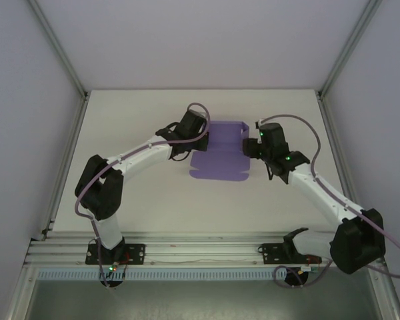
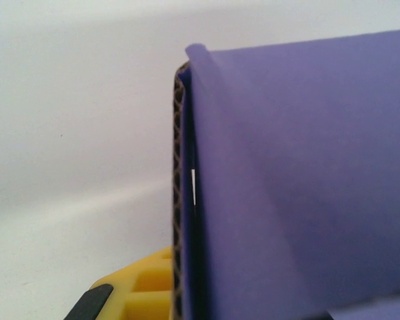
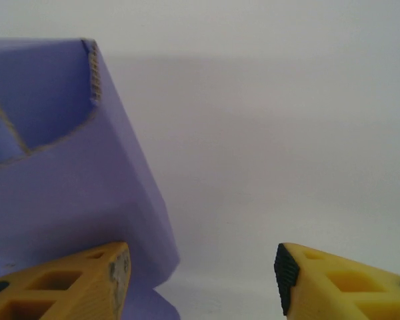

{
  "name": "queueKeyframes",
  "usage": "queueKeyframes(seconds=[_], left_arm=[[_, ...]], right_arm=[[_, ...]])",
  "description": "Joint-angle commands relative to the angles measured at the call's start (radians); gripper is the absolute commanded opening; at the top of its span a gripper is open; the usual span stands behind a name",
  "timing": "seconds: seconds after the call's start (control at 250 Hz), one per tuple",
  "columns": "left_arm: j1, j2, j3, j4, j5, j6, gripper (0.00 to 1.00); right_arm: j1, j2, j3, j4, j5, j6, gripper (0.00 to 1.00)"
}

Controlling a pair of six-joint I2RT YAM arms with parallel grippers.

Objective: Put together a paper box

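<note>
Left arm (image 1: 130, 160): bent sharply at the elbow, forearm stretched out toward the left side of the paper box (image 1: 220, 165). Left end effector (image 1: 201, 133) at the box's far left corner, clenched on a raised flap. In the left wrist view, the flap's corrugated edge (image 2: 180, 200) upright just beside one yellow finger (image 2: 150, 287), the other finger hidden behind the purple card.

Right arm (image 1: 320, 190): angled in from the box's right, wrist turned toward it. Right end effector (image 1: 252, 147) close against the box's far right corner, released. In the right wrist view, two yellow fingers (image 3: 80, 283) well apart, bare counter (image 3: 267, 167) between them. Left finger overlapping the box's side wall — contact impossible to tell.

Paper box: violet-purple, partly folded, lying mid-counter between both end effectors. Near panel flat on the counter. Far part folded upward, notched on its right side. Brown fluted core showing along the cut edges.
</note>
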Motion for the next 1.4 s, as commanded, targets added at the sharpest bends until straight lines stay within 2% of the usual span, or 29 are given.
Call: queueKeyframes(seconds=[0.0, 0.108, 0.228, 0.304, 0.392, 0.584, 0.719, 0.855, 0.935, 1.107, 1.283, 1.395], left_arm=[[0.002, -0.017, -0.003, 0.008, 0.015, 0.016, 0.00], [0.002, -0.023, -0.012, 0.025, 0.036, 0.032, 0.00], [0.002, -0.028, -0.018, 0.030, 0.040, 0.040, 0.00], [0.002, -0.026, -0.018, 0.028, 0.044, 0.042, 0.00], [0.002, -0.028, -0.025, 0.041, 0.065, 0.044, 0.00], [0.002, -0.026, -0.023, 0.051, 0.098, 0.057, 0.00], [0.003, -0.021, -0.020, 0.051, 0.101, 0.054, 0.00], [0.002, -0.019, -0.019, 0.055, 0.111, 0.057, 0.00], [0.002, -0.013, -0.013, 0.046, 0.112, 0.060, 0.00], [0.002, -0.011, -0.005, 0.042, 0.133, 0.072, 0.00], [0.000, -0.005, 0.000, 0.033, 0.145, 0.073, 0.00], [0.000, -0.008, 0.000, 0.022, 0.118, 0.069, 0.00]], right_arm=[[-0.008, -0.090, -0.036, 0.001, 0.003, -0.009, 0.70], [-0.074, -0.174, -0.087, 0.012, 0.077, 0.033, 0.74], [-0.247, -0.226, -0.125, 0.030, -0.003, 0.087, 0.81], [-0.324, -0.220, -0.137, 0.052, -0.057, 0.118, 0.81], [-0.354, -0.169, -0.134, 0.078, -0.124, 0.117, 0.77], [-0.355, -0.004, -0.081, 0.150, -0.519, 0.010, 0.73], [-0.350, 0.088, -0.043, 0.169, -0.828, -0.049, 0.66], [-0.334, 0.114, -0.045, 0.180, -0.944, -0.104, 0.62], [-0.317, 0.117, -0.053, 0.194, -0.951, -0.124, 0.62], [-0.282, 0.176, -0.005, 0.175, -0.881, -0.155, 0.57], [-0.257, 0.191, -0.004, 0.243, -0.896, -0.157, 0.54], [-0.259, 0.159, 0.007, 0.168, -0.757, -0.154, 0.45]])
